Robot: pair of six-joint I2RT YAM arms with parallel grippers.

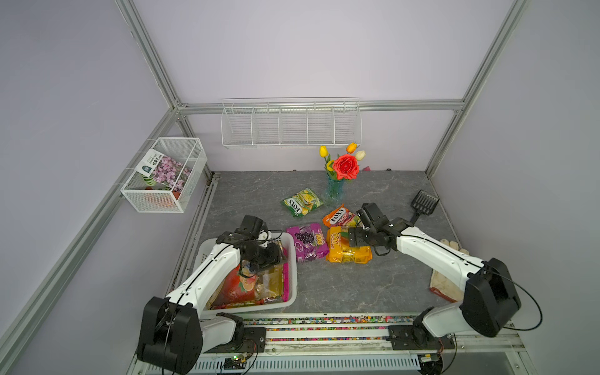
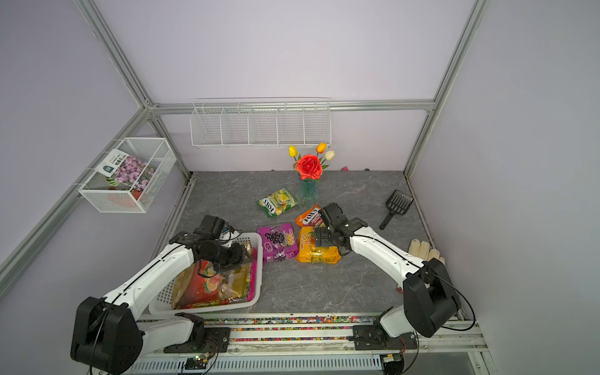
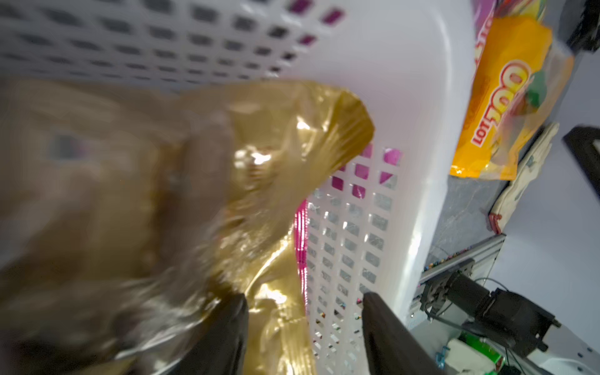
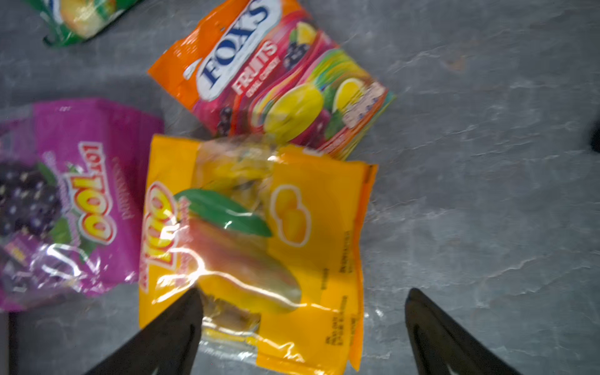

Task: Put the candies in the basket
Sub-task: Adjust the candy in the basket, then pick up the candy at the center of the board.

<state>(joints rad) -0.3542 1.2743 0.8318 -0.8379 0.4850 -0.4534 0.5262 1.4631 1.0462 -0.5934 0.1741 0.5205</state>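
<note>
A grey marbled tabletop (image 1: 357, 285) fills the floor of a cell with pale lilac walls and aluminium frame posts; a long divided wire rack (image 1: 290, 123) hangs on the back wall and a white wire cube basket (image 1: 164, 175) on the side wall. One white plastic basket (image 1: 290, 259) sits at the near left of the table. Six candy bags show: two lie inside it, the gold fruit-printed bag (image 1: 250, 285) over the pink bag (image 1: 285, 276), and four lie on the table, the purple grape bag (image 1: 308, 242) just beside the orange mango bag (image 1: 349, 251), the orange FOX'S bag (image 1: 341, 217) and the green FOX'S bag (image 1: 302, 202). The left gripper (image 3: 303, 324) reaches down into the basket, its jaws partly apart around a fold of the gold bag, grip unclear. The right gripper (image 4: 303, 328) hovers over the mango bag, jaws spread wide, holding nothing.
</note>
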